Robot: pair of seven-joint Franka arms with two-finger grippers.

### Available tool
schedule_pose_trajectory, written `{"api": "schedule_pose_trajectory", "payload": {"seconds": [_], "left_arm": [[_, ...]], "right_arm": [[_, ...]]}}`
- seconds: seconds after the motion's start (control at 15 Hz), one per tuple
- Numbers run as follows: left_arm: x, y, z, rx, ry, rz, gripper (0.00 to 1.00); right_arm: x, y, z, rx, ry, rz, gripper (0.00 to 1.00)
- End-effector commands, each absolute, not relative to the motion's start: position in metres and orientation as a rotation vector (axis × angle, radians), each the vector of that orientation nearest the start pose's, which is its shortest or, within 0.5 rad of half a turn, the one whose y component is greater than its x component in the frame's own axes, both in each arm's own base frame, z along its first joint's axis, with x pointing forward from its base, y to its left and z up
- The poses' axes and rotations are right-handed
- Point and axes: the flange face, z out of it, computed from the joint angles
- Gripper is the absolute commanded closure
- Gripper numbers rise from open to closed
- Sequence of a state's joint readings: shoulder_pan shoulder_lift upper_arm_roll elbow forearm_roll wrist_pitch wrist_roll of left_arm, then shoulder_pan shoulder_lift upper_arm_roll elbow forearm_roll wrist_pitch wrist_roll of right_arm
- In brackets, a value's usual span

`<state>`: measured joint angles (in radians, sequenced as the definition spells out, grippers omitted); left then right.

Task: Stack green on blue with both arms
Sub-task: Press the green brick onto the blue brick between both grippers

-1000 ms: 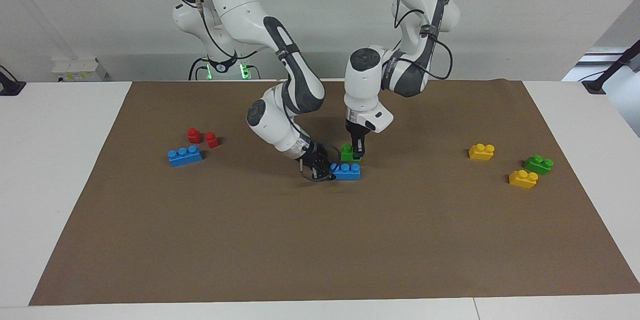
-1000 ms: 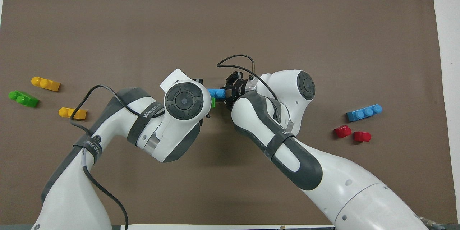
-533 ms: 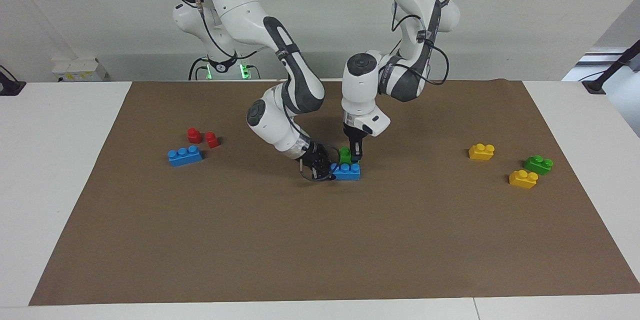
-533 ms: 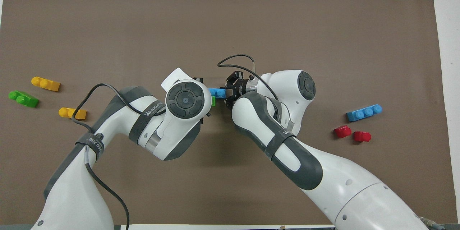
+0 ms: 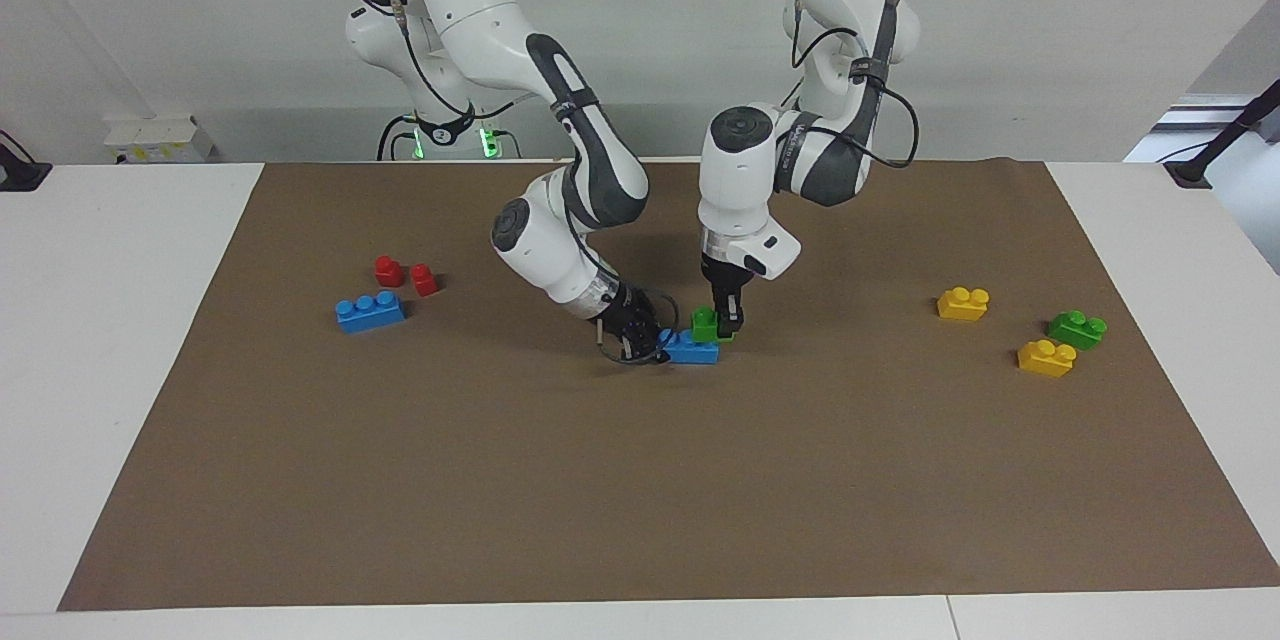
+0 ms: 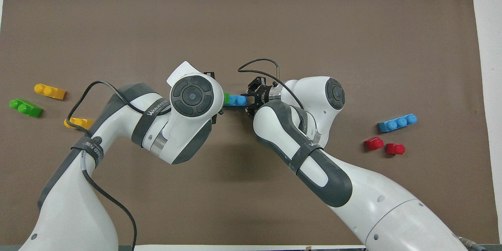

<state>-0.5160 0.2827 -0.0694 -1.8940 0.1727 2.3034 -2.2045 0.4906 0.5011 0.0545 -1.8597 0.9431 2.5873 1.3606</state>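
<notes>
A blue brick (image 5: 688,350) lies on the brown mat (image 5: 640,480) mid-table. My right gripper (image 5: 640,336) is low at the mat, shut on the brick's end toward the right arm. My left gripper (image 5: 728,318) points straight down, shut on a green brick (image 5: 706,323). That green brick is held above the blue brick's end toward the left arm. In the overhead view the left wrist hides most of the green brick (image 6: 226,97), and the blue brick (image 6: 237,100) shows between the wrist and my right gripper (image 6: 251,100).
A second blue brick (image 5: 370,311) and two red bricks (image 5: 388,270) lie toward the right arm's end. Two yellow bricks (image 5: 963,303) and a second green brick (image 5: 1077,328) lie toward the left arm's end.
My left gripper has carried the green brick farther from the robots. The right gripper has stayed on the blue brick.
</notes>
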Motion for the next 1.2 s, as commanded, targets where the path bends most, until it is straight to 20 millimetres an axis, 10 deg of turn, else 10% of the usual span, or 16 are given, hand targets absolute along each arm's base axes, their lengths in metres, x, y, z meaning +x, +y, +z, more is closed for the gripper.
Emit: {"api": "schedule_pose_trajectory", "payload": {"seconds": [0.0, 1.13], "left_arm": [[0.533, -0.351, 0.352, -2.356, -2.218, -0.242, 1.00], [0.522, -0.368, 0.331, -2.357, -2.163, -0.275, 1.00]], "right_arm": [[0.567, 0.325, 0.259, -1.802, 1.847, 0.499, 1.00], [0.567, 0.321, 0.256, -1.770, 1.870, 0.485, 1.00]]}}
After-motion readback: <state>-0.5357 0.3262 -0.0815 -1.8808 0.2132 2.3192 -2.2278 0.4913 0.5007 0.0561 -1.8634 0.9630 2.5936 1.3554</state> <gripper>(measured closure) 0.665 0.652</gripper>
